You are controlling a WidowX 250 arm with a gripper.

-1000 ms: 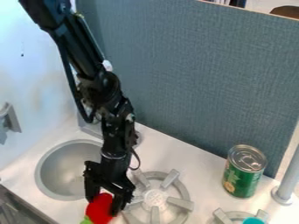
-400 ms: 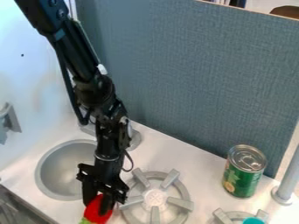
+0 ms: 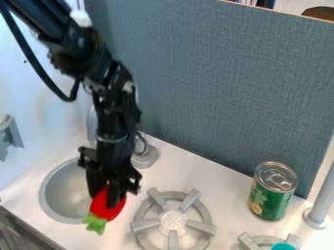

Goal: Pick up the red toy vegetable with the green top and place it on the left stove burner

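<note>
My arm comes in from the upper left, slanting down to a bend at the wrist, and below that it hangs close to upright, with my gripper (image 3: 106,197) pointing down beside the sink (image 3: 60,195). I have its two fingers closed partway, stopped by the red toy (image 3: 102,211) gripped between them. The toy sits tilted in my grip, its green end (image 3: 95,223) lowest and toward the lower left. From here it overlaps the sink's right-hand rim, left of the near burner (image 3: 173,222); I can't tell how high it is above the counter (image 3: 225,195). The tap (image 3: 146,156) stands behind the gripper, and the green can (image 3: 272,191) is upright well off to the right.
</note>
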